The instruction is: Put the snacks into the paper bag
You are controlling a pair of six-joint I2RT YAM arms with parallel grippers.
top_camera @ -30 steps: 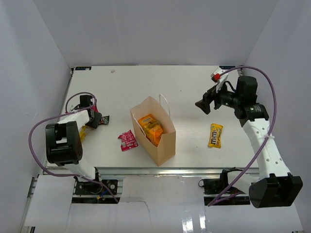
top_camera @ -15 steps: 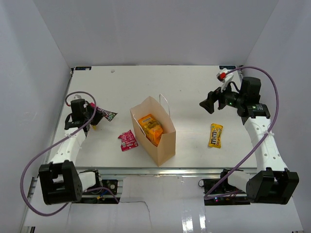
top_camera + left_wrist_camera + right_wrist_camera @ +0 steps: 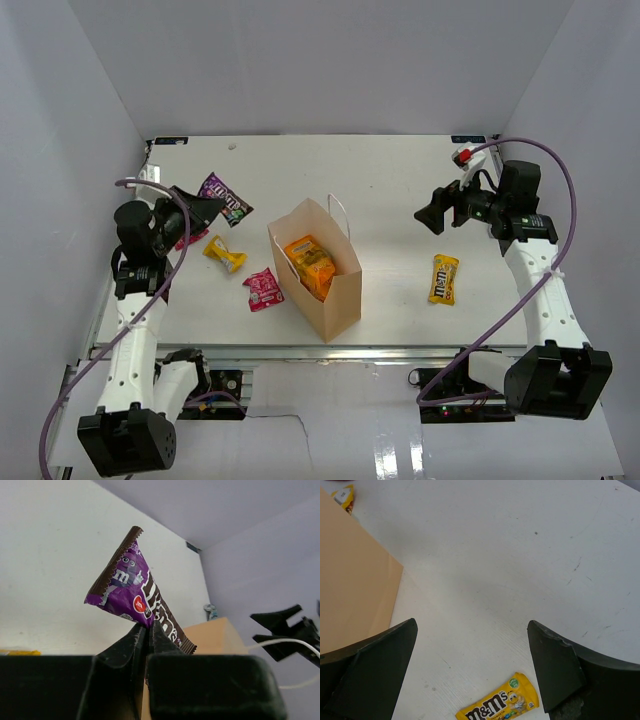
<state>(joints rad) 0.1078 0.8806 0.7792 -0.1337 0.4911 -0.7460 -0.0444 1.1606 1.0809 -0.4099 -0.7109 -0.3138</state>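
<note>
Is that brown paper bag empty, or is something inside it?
Not empty. The paper bag stands upright with its top open, and an orange snack packet lies inside.

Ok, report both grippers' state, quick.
Left gripper: shut on the purple M&M's pack.
Right gripper: open, holding nothing.

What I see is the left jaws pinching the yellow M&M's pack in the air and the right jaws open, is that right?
Not the yellow one: the left jaws pinch the purple M&M's pack in the air, as the left wrist view shows. The right jaws are open.
</note>
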